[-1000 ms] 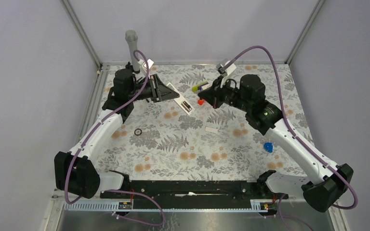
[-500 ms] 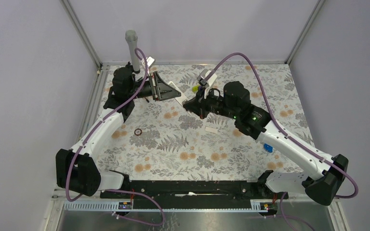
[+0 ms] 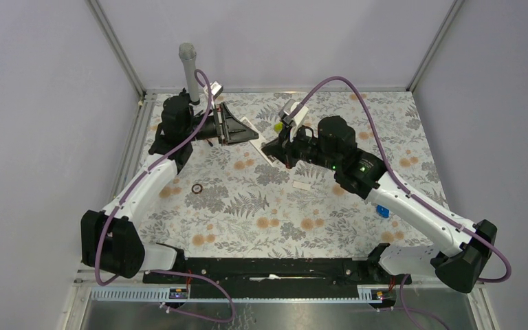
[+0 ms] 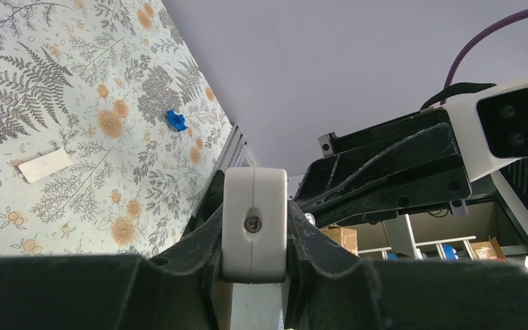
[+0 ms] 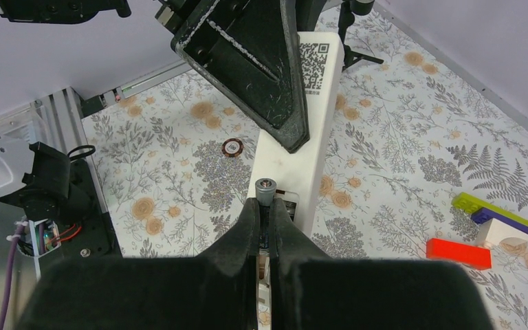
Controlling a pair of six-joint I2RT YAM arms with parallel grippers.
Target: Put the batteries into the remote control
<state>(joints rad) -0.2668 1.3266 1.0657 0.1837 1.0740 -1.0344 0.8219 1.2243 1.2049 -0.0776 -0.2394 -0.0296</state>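
White remote control (image 5: pixel 292 172) clamped endwise in left tool (image 4: pixel 254 234), long axis toward right tool (image 5: pixel 265 207) pinching battery (image 5: pixel 266 186)

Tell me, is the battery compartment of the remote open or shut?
Open: in the right wrist view a dark recess shows in the remote control beside the battery that the right hand holds.

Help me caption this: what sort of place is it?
Probably a lab robot cell: plain grey walls on aluminium framing, a fern-print tabletop, left arm and right arm bolted at its edge.
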